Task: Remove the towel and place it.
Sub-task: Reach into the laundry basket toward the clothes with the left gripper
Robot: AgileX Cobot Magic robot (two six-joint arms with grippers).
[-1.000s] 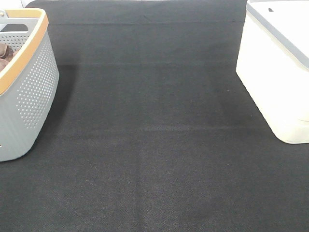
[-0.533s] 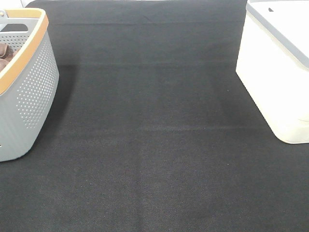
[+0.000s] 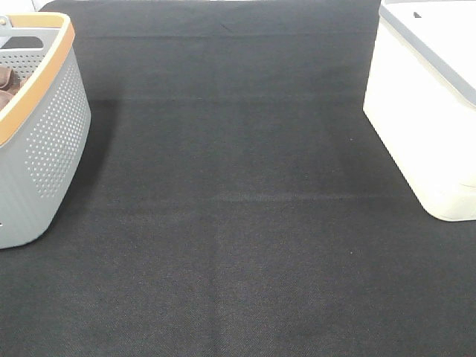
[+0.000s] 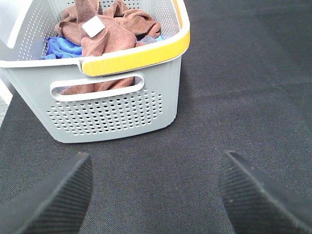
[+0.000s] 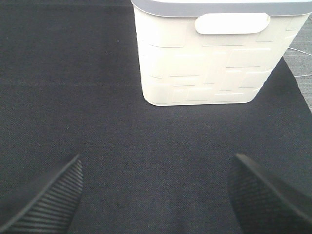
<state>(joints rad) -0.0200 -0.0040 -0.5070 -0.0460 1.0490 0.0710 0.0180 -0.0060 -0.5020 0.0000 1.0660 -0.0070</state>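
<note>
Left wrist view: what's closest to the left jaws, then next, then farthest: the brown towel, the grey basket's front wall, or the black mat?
1. The black mat, right under the jaws of the left gripper.
2. The basket's front wall, ahead, standing on the mat.
3. The towel, inside the basket, behind that wall.

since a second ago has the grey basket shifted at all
No. The grey basket sits at the same spot on the black mat, with the same gap to the white bin.

The left gripper (image 4: 155, 165) and right gripper (image 5: 157, 163) show jaws wide apart.
</note>
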